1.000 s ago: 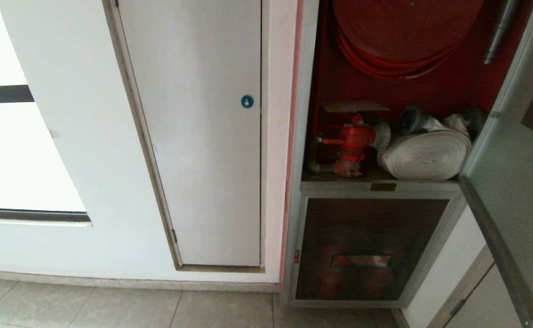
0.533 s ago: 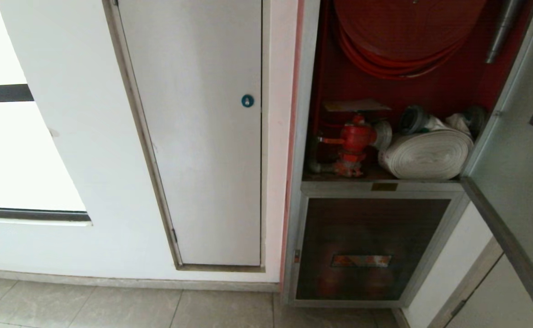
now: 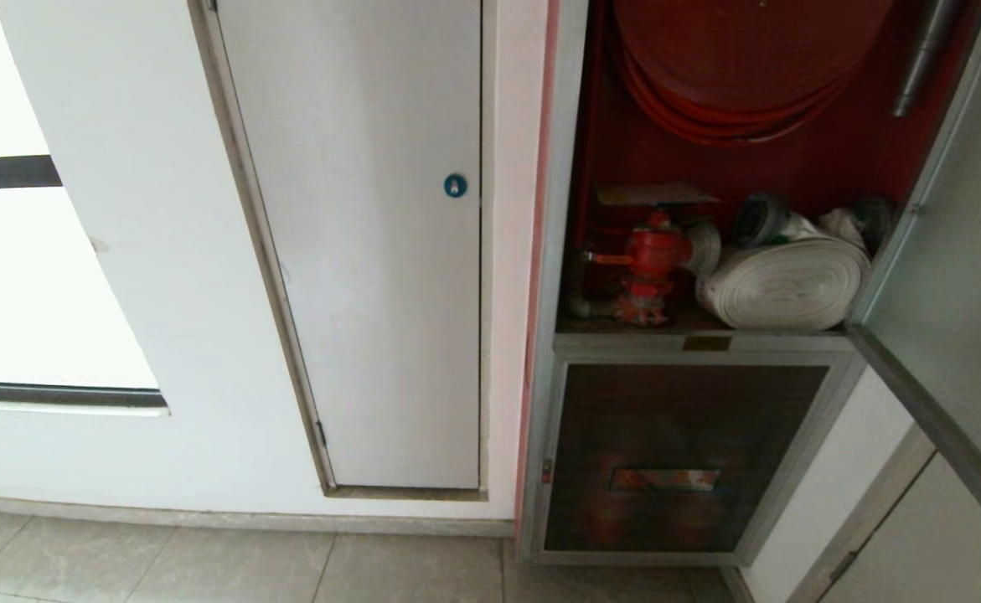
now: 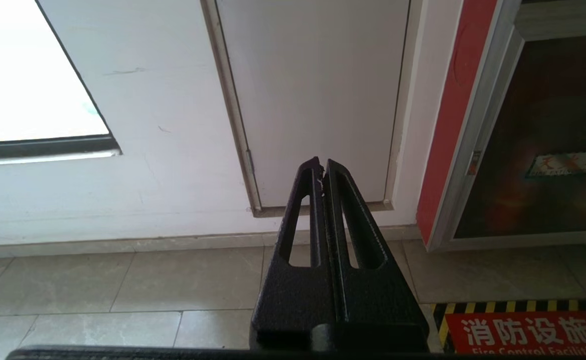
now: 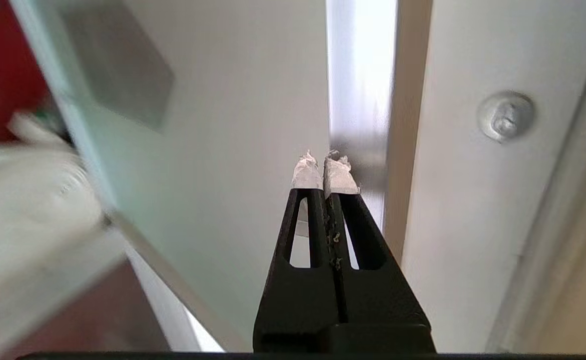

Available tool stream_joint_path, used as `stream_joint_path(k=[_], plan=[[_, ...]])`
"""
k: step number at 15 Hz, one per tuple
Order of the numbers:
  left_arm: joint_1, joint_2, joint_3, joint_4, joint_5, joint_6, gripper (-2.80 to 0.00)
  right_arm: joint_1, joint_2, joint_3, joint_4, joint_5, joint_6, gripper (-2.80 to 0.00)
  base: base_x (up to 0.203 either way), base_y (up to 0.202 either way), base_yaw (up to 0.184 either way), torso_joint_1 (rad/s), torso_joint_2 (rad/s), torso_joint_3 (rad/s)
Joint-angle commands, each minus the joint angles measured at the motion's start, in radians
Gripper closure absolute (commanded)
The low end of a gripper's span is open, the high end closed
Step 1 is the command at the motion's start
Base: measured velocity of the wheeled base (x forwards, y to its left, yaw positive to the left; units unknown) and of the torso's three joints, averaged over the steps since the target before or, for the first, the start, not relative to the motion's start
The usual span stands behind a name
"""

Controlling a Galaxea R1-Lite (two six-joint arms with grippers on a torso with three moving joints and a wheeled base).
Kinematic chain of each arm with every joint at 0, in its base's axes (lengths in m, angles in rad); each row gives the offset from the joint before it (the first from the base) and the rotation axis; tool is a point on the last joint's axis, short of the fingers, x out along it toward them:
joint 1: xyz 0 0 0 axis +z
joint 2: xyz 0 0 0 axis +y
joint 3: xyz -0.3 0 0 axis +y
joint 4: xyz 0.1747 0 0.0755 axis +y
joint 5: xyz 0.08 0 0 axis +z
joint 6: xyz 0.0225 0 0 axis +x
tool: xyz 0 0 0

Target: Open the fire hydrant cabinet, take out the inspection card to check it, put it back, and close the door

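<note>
The fire hydrant cabinet (image 3: 559, 251) stands open, its red inside showing. Its door (image 3: 951, 276) hangs swung out at the right of the head view, pale inner face toward me. The inspection card (image 3: 656, 194) lies flat on top of the red valve inside. Neither arm shows in the head view. In the right wrist view my right gripper (image 5: 324, 162) is shut and empty, its taped tips in front of the door (image 5: 212, 150) near its silver edge; whether they touch it I cannot tell. My left gripper (image 4: 321, 165) is shut, parked low, facing the white wall panel.
A red valve (image 3: 653, 255), a rolled white hose (image 3: 783, 285) and a red hose reel (image 3: 733, 67) fill the cabinet. Below is a shut dark panel (image 3: 683, 452). A white panel with a blue lock (image 3: 454, 186) is left of it. A red floor sign (image 4: 528, 332) lies on the tiles.
The door has swung further out to the right; its lower rail and dark patch have slid toward the picture's right edge. Everything else stands as before.
</note>
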Motion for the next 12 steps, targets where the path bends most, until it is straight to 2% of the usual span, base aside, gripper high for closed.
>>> stream_joint_path(k=[1,4,7,9,12], plan=[[0.0,0.0,0.0,0.0,0.0,0.0,0.0,-0.026,-0.025,-0.016,0.053,-0.001,0.01,0.0,0.0,0.0,0.0,0.0,0.0,0.0],[0.001,0.0,0.0,0.0,0.0,0.0,0.0,-0.11,-0.006,-0.075,0.187,0.058,0.091,0.0,0.0,0.0,0.0,0.0,0.0,0.0],[0.001,0.0,0.0,0.0,0.0,0.0,0.0,-0.26,0.071,-0.124,0.263,0.197,0.169,0.0,0.0,0.0,0.0,0.0,0.0,0.0],[-0.001,0.0,0.0,0.0,0.0,0.0,0.0,-0.336,0.105,-0.15,0.271,0.266,0.183,0.0,0.0,0.0,0.0,0.0,0.0,0.0],[0.0,0.0,0.0,0.0,0.0,0.0,0.0,-0.383,0.126,-0.161,0.272,0.303,0.19,0.0,0.0,0.0,0.0,0.0,0.0,0.0]])
